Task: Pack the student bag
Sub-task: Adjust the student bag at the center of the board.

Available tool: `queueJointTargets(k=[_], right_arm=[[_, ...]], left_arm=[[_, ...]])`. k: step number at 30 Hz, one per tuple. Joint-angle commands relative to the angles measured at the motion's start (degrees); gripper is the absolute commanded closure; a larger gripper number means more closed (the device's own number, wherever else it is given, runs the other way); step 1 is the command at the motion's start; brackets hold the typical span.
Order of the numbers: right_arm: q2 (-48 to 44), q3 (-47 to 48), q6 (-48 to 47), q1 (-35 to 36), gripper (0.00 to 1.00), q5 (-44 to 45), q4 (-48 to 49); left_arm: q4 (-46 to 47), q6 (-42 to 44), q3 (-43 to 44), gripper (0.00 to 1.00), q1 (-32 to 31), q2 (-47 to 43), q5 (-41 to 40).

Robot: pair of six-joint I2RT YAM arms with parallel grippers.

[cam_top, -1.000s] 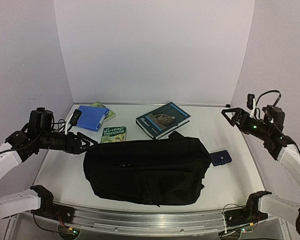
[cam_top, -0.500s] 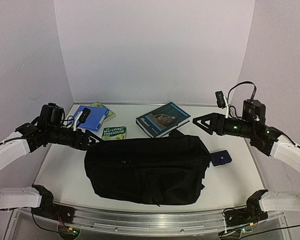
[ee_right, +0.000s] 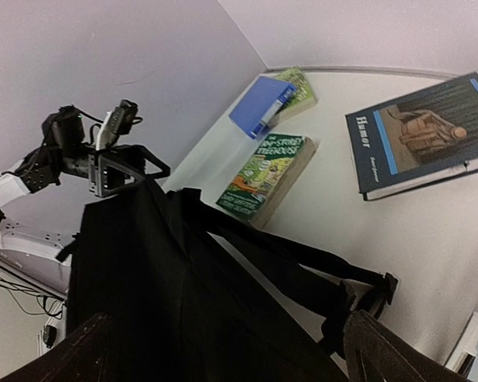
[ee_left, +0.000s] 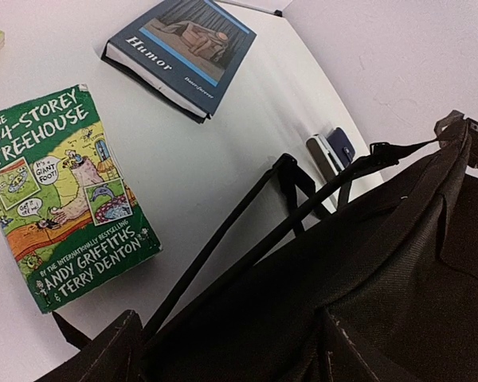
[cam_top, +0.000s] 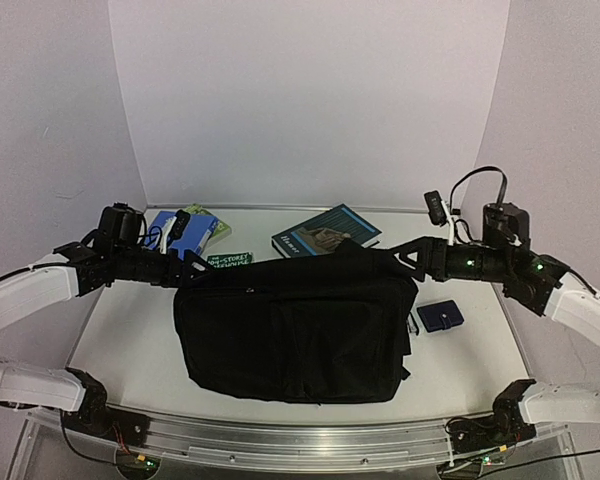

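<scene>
**A:** Where is the large black soft fabric backpack (cam_top: 295, 330) placed?

**B:** It sits at the centre of the top view, on the white table (cam_top: 130, 335), with its long side across the frame. The far upper edge is drawn into a straight line between the grippers, so the body is stood up, not laid flat.

**A:** Jaws?

**B:** The left gripper (cam_top: 192, 270) is set at the bag's upper left corner. In its wrist view, fabric is seen between part-closed fingers. Whether it is clamped cannot be told. The right gripper (cam_top: 408, 258) is set at the upper right corner. Its jaws are closed on the bag's end, and the fabric is pinched between them.

**A:** Why is it held that way?

**B:** It is judged as set-up for opening, with the top seam presented upward so the zipper can be reached. By the look of it, nothing is packed yet.

**A:** Room?

**B:**
- **Behind:** Space is tight.
  - A green paperback book (cam_top: 228, 259) lies just beyond the left corner.
  - A dark blue hardback titled Humor (cam_top: 325, 232) lies just beyond the top edge.
  - Black shoulder straps (ee_left: 247, 231) are trailed across the table near them.
- **Right end:** A small dark-blue pouch (cam_top: 442, 317) is parked just beside the bag's right end, below the right arm.
- **Upper left:** A blue folder (ee_right: 263, 103) is partly hidden by the left arm in the top view.
- **Front:** Bare table is seen mostly along the lower frame and at lower left.
- **Risk:** The straps could be snagged, or the paperback shoved, if the bag is dragged toward the back.
</scene>
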Motion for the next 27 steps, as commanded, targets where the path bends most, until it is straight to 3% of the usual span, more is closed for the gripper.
queueJointTargets(k=[1, 8, 12, 19, 27], right_arm=[[4.6, 0.3, 0.6, 0.7, 0.08, 6.6, -0.6], [13.8, 3.6, 7.1, 0.7, 0.15, 16.3, 4.4], [21.9, 5.7, 12.0, 0.8, 0.17, 15.1, 10.5], [35.3, 11.7, 15.5, 0.7, 0.20, 12.7, 12.4], [34.1, 6.3, 17.3, 0.8, 0.21, 12.9, 12.4]], left_arm=[[2.5, -1.2, 0.7, 0.25, -0.2, 4.2, -4.5], [6.5, -2.3, 1.7, 0.14, -0.1, 8.0, -9.9], [8.8, -3.8, 3.4, 0.08, 0.2, 12.8, -10.0], [11.7, -4.5, 7.8, 0.07, 2.0, 22.2, -7.3], [13.0, -6.0, 4.2, 0.07, 2.0, 22.2, -5.0]])
